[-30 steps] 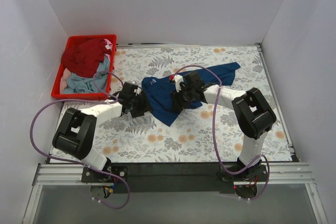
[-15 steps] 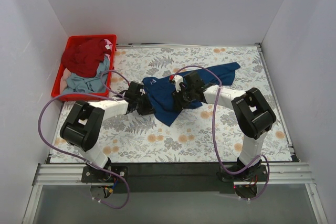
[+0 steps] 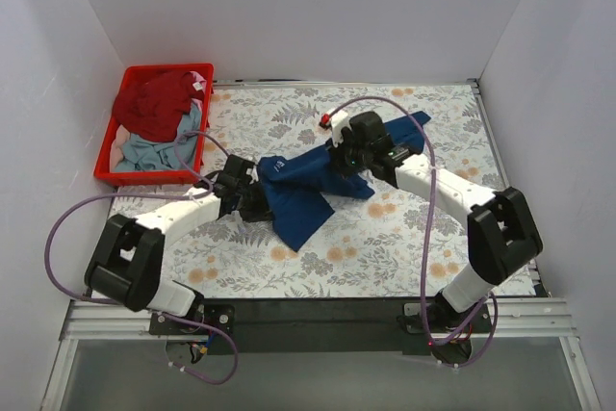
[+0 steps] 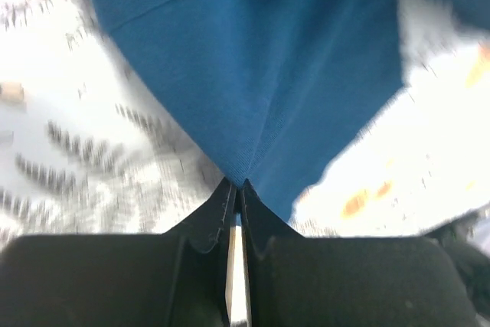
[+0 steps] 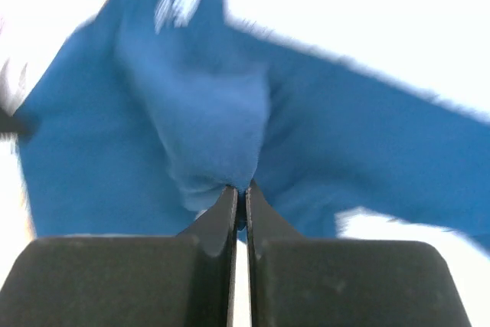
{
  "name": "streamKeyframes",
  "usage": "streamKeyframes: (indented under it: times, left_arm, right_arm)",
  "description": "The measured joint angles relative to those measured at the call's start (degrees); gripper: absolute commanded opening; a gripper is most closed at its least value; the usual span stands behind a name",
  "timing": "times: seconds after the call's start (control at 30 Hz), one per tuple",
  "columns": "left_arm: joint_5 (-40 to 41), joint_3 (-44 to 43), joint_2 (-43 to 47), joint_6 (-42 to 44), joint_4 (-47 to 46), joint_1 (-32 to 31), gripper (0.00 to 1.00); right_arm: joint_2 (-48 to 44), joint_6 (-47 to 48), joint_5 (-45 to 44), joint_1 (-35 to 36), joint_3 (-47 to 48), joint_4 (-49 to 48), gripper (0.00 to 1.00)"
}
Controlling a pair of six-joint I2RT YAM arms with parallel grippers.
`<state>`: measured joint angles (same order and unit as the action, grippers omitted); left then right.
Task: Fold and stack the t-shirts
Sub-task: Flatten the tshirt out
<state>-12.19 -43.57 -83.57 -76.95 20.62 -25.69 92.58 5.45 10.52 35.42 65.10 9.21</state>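
Across the middle of the floral-patterned tabletop (image 3: 404,247), the left tool (image 4: 236,186) and right tool (image 5: 240,189) are each pressed together on a pinch of the navy blue cloth t-shirt (image 3: 300,194), which is stretched, bunched, between them. Doing this step well likely means drawing both pinches apart evenly and laying the cloth flat before any fold. Open room lies right and near. The red plastic crate (image 3: 135,177), holding the dark red shirt (image 3: 152,105) and pale grey-blue shirt (image 3: 152,151), crowds the far-left corner, and white walls (image 3: 289,7) close three sides.
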Motion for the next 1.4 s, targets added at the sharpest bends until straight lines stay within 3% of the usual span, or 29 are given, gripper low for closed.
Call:
streamKeyframes:
  times: [0.2,0.4,0.47,0.5,0.6,0.73,0.9,1.1,1.2,1.23,1.33,1.4]
  left_arm:
    - [-3.82,-0.04,9.79,3.48,9.16,0.00,0.00]
    - [-6.45,0.04,15.32,5.03,16.24,0.00,0.00]
    - [-7.08,0.28,16.81,5.25,17.53,0.00,0.00]
    - [-7.45,0.74,17.62,5.29,17.84,0.00,0.00]
    - [-8.13,3.15,19.58,5.18,18.78,0.00,0.00]
    - [-8.04,5.29,20.26,5.07,20.00,0.00,0.00]
    - [-6.97,5.57,20.02,4.90,20.15,0.00,0.00]
    - [-2.82,3.50,20.17,3.17,21.24,0.00,0.00]
    - [0.87,1.38,21.84,1.73,21.31,0.00,0.17]
    - [2.78,0.85,23.19,1.01,21.05,0.00,0.27]
    - [7.39,0.04,26.64,-0.22,20.15,0.00,0.38]
    - [9.88,-0.90,27.21,-0.39,19.30,0.02,0.41]
  right_arm:
    - [-0.55,9.75,-13.44,0.00,17.05,-0.55,0.01]
    - [12.24,19.37,-22.62,-0.04,35.65,-4.61,0.02]
    - [18.56,21.42,-24.61,-0.04,42.07,-5.16,0.19]
    - [22.03,22.01,-25.49,-0.04,45.44,-5.57,0.44]
    - [29.35,23.71,-27.21,-0.04,50.40,-5.92,0.65]
    - [30.34,23.21,-28.55,-0.52,46.77,-4.35,0.68]
    - [20.39,16.04,-22.95,-4.42,28.92,-3.04,0.66]
    - [12.09,4.48,-15.21,-17.46,14.82,-2.08,0.65]
    - [11.28,-1.38,-10.91,-21.77,9.88,-1.95,0.63]
    - [11.45,-3.10,-9.40,-22.75,8.68,-1.90,0.62]
    - [12.35,-7.93,-4.11,-25.70,6.60,-2.01,0.60]
    - [13.20,-10.67,-0.61,-27.39,6.03,-2.78,0.59]
